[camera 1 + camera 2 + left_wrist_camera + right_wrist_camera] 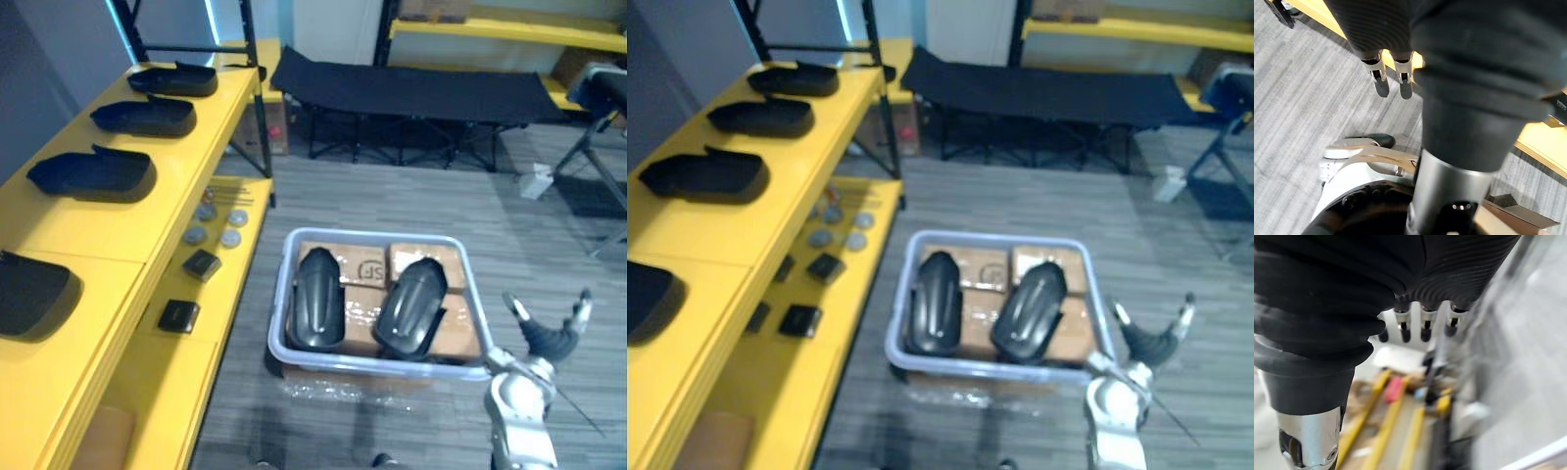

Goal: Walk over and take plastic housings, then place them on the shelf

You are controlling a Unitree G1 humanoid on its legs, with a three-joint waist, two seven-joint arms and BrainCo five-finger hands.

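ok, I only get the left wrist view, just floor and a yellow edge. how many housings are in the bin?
Observer: Two, a left housing and a right housing, side by side on cardboard boxes in the bin.
Operator: right hand?
Observer: The right hand is open and empty, outside the bin near its front right corner.
Operator: shelf?
Observer: Four shelf housings lie in a row on the yellow shelf, top level.
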